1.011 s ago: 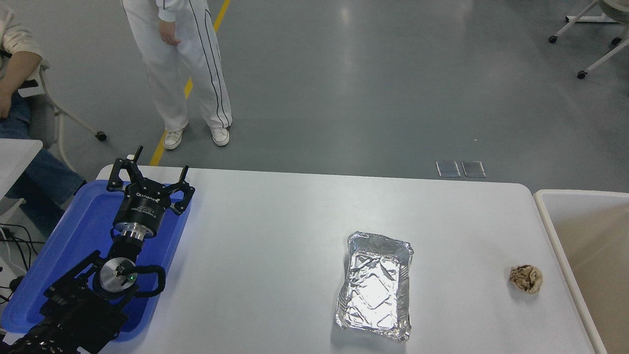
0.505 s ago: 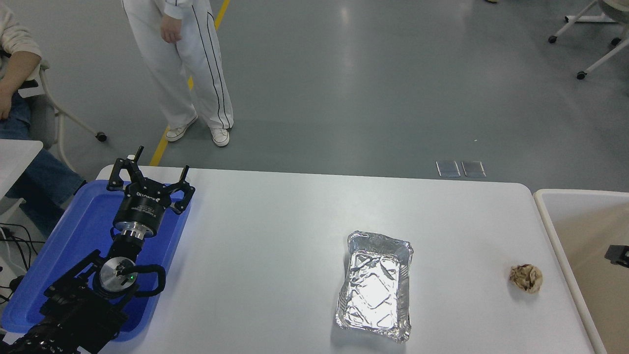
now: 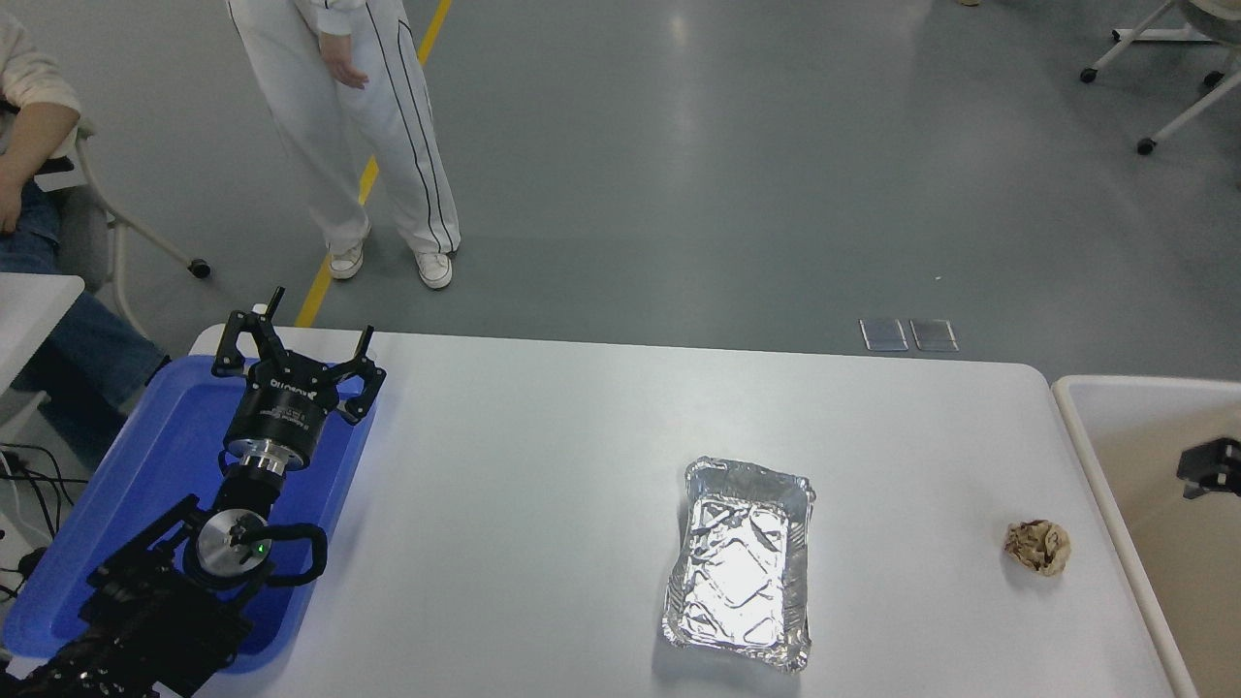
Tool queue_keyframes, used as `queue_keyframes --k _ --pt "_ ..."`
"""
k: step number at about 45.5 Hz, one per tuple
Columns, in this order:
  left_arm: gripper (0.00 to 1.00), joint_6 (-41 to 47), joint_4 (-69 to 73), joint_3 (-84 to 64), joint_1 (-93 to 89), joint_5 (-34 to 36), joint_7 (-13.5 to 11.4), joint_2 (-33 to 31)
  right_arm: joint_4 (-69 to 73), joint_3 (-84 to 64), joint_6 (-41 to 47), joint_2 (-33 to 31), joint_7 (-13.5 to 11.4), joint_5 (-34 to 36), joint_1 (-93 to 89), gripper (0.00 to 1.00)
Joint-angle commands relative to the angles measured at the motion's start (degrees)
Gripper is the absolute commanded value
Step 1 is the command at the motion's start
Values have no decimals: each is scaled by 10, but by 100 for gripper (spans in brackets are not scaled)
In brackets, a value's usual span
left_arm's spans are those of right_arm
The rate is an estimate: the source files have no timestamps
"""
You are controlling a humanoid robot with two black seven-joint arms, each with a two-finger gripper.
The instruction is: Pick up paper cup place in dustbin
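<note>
- From my feed: left black pincer (image 3: 296, 339) sits parked over the blue plastic tray (image 3: 165, 456) at the lower left of the white table (image 3: 543, 485), fingers splayed wide, nothing between them.
- Right pincer (image 3: 1210, 465): only a small black piece of it pokes in at the right edge, above the inside of the dustbin. I can't tell how its fingers stand or whether it carries anything.
- Large rectangular dustbin with thick off-white rim and beige inner walls (image 3: 1076, 427) stands just beside the table's right end, cut off by the picture edge.
- Small white paper cup: I don't see it anywhere in the head view, not on the table and not in the part of the bin that shows. Can't say where it is.
- Crumpled brown paper ball (image 3: 1037, 547) lies on the table near the right end, close to the bin rim but apart from it.
- Crinkled silver foil tray (image 3: 742, 562) sits right of table centre, toward the near edge, upright, well apart from the paper ball.
- Person in white trousers and white sneakers (image 3: 373, 145) stands on the grey floor beyond the far left corner.
- Second person seated at the top left edge (image 3: 39, 194), mostly cropped.
</note>
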Motion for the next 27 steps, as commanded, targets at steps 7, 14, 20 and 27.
queue_keyframes --k 7,14,20,27 --pt "100 0 0 0 0 0 0 0 140 -43 79 80 3 1 215 100" --pt "100 0 0 0 1 0 0 0 147 6 79 99 3 1 260 100" --pt "100 0 0 0 1 0 -1 0 146 32 79 153 3 2 288 100" --pt "100 0 0 0 1 0 -1 0 148 35 79 183 3 4 336 100"
